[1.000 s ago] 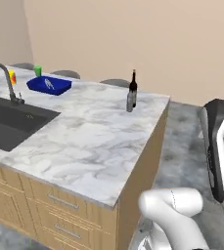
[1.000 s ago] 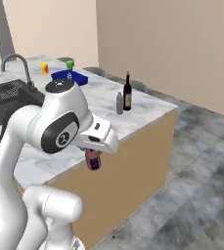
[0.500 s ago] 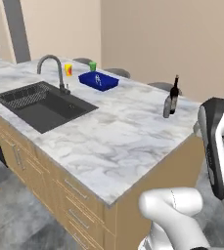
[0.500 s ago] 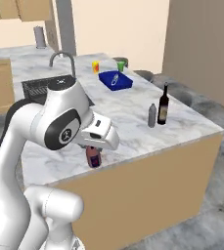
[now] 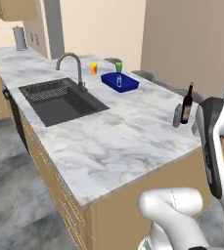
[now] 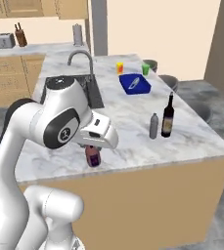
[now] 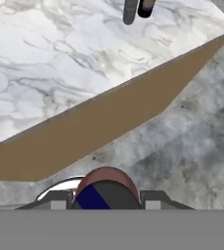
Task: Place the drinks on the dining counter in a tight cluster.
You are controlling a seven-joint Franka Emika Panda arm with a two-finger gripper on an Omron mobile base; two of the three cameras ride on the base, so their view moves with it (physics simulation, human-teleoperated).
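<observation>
My gripper (image 6: 92, 151) is shut on the small reddish dark-capped bottle (image 6: 93, 157), which hangs under the hand by the near edge of the dining counter (image 6: 128, 114). In the hand view the bottle's top (image 7: 105, 189) sits between the fingertips (image 7: 54, 200), with the counter's wooden side and the grey floor beyond it. The tall dark wine bottle (image 6: 168, 116) and the small grey bottle (image 6: 154, 126) stand side by side near the counter's right end. The wine bottle (image 5: 187, 103) and the grey bottle (image 5: 177, 116) also show in the left base view, and at the top of the hand view as the grey bottle (image 7: 130, 10) and the wine bottle (image 7: 145, 7).
The island carries a black sink (image 5: 59, 100) with a curved faucet (image 5: 69, 61), a blue tray (image 5: 120, 82), a yellow cup (image 5: 93, 68) and a green cup (image 5: 118, 66). Stools (image 6: 201, 110) stand along its far side. A toaster (image 6: 0, 40) sits on the back counter.
The base has driven, so the whole scene has swung and the island is seen more from its end. The gripper keeps its hold on the reddish bottle.
</observation>
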